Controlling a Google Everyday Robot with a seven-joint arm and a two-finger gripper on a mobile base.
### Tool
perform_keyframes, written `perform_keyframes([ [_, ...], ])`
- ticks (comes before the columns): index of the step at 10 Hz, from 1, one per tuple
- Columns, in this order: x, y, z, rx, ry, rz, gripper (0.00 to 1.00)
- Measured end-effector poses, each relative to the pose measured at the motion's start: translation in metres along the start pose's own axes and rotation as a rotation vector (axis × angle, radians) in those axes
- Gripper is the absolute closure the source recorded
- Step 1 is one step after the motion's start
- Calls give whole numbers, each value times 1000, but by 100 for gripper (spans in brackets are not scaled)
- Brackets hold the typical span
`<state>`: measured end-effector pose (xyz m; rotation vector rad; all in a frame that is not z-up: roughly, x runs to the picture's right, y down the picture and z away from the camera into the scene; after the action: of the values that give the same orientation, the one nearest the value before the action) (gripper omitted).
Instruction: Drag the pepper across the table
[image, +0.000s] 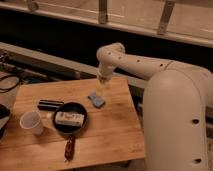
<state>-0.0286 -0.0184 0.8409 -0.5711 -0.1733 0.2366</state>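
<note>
We find the small glossy dark-red pepper (70, 148) on the light-brown wooden bench (117, 137), just before the round black pan (84, 115) — the gripper (102, 84) hangs beyond it; its state we cannot tell.

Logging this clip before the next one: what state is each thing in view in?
table: level, carrying everything.
pepper: lying flat by the table's near edge, ungripped.
pan: upright, a pale packet inside.
cup: standing upright.
black cylinder: lying on its side.
blue block: lying flat.
pincer: hanging over the table's far side, near the blue block, far from the pepper.
</note>
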Motion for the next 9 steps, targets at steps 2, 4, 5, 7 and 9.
perform_keyframes([
  [2, -2, 0, 3, -5, -2, -9, 8],
  [4, -1, -2, 10, -10, -7, -9, 8],
  [5, 1, -2, 17, -13, -9, -7, 8],
  [7, 4, 2, 18, -2, -1, 43, 8],
  [9, 13, 24, 17, 10, 14, 214, 8],
])
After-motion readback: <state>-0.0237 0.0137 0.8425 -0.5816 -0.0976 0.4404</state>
